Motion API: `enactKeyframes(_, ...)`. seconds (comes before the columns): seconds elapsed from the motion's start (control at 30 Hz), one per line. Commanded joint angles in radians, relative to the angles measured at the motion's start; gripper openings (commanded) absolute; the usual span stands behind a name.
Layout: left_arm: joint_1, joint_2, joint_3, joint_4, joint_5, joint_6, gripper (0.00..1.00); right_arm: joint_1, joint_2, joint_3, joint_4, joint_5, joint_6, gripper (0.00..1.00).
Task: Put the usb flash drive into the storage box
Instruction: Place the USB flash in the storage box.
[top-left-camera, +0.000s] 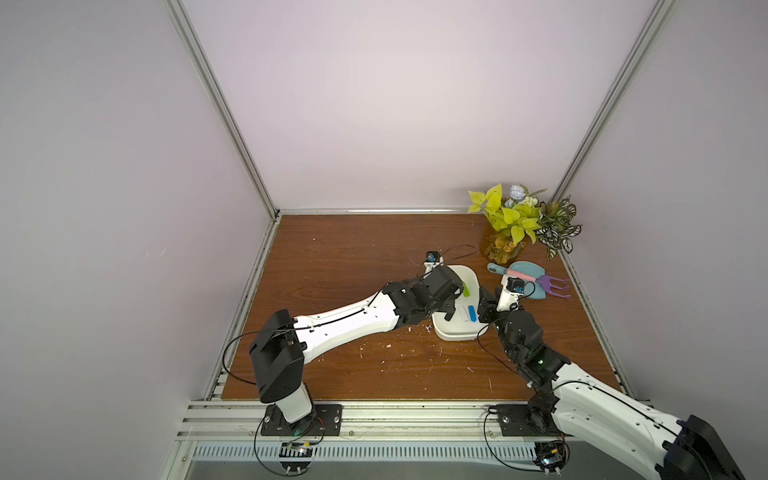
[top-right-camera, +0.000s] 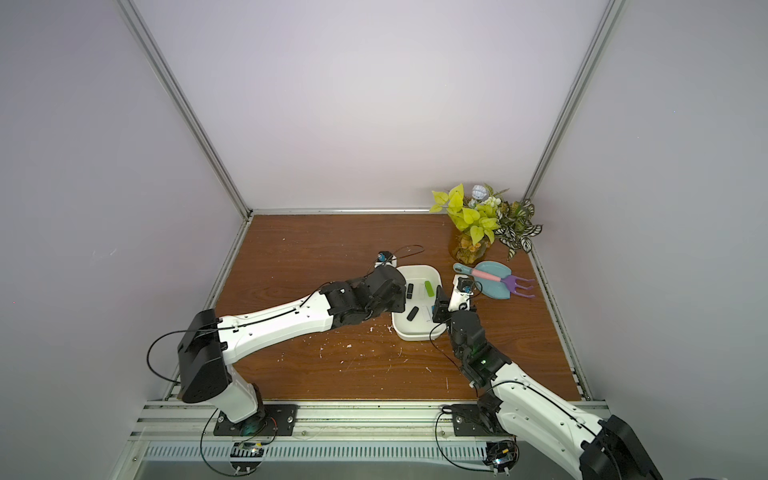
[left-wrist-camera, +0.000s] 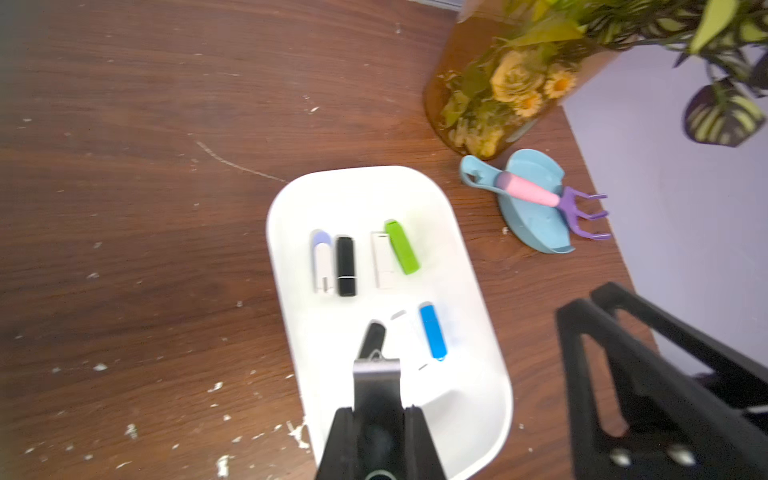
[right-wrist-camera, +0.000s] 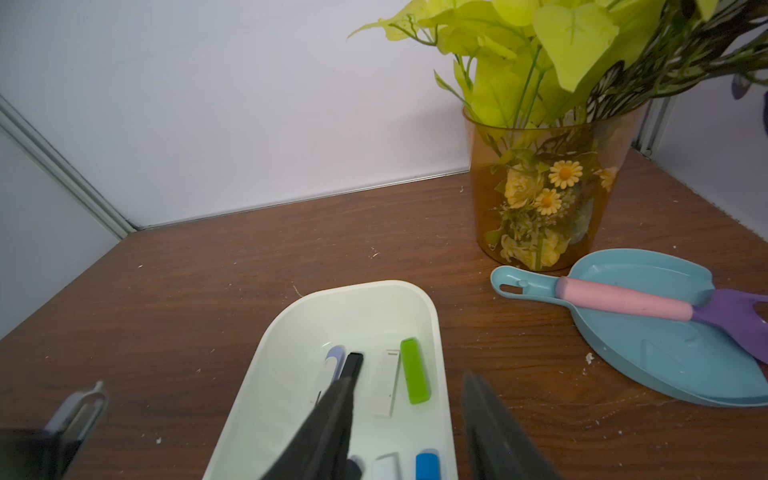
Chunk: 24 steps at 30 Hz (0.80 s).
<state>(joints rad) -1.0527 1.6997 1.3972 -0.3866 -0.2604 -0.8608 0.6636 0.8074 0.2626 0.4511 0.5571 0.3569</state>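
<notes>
Left gripper (left-wrist-camera: 379, 409) clenched on the black body of the usb flash drive (left-wrist-camera: 375, 343). The drive's metal swivel pokes out over the near end of the storage box (left-wrist-camera: 361, 195); it's held clear of the floor. Green drive (left-wrist-camera: 401, 253) and blue drive (left-wrist-camera: 433, 332) lie inside. Right gripper (right-wrist-camera: 409, 384) spread, holding nothing, above the box's right rim. Teal scoop (left-wrist-camera: 536, 224) further right.

In both top views the camera sits high at the front of the table (top-left-camera: 332, 266) and looks down toward the back wall (top-left-camera: 415, 104) from far off. The left wrist camera looks down from close above the storage box (left-wrist-camera: 357, 199), and the right wrist camera sits low and near, looking across it to the flower pot (right-wrist-camera: 540, 199); all four views share the box
</notes>
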Motion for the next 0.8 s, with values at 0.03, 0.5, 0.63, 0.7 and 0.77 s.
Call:
enactKeyframes(0.03, -0.007, 0.138, 0.075, -0.030, 0.038, -0.004, 0.00, -0.005, -0.034, 0.003, -0.009, 0.084, 0.024, 0.48)
enactKeyframes(0.5, -0.005, 0.342, 0.195, -0.144, -0.055, -0.057, 0.00, -0.025, -0.068, 0.002, -0.051, 0.127, 0.058, 0.48)
enactKeyframes(0.63, 0.002, 0.378, 0.200, -0.157, -0.060, -0.062, 0.01, -0.027, -0.065, 0.001, -0.048, 0.118, 0.059, 0.48)
enactKeyframes(0.7, 0.008, 0.396, 0.203, -0.158, -0.055, -0.066, 0.00, -0.027, -0.062, 0.003, -0.050, 0.114, 0.059, 0.48)
enactKeyframes(0.77, 0.011, 0.412, 0.206, -0.157, -0.061, -0.066, 0.01, -0.028, -0.065, 0.003, -0.051, 0.113, 0.061, 0.48)
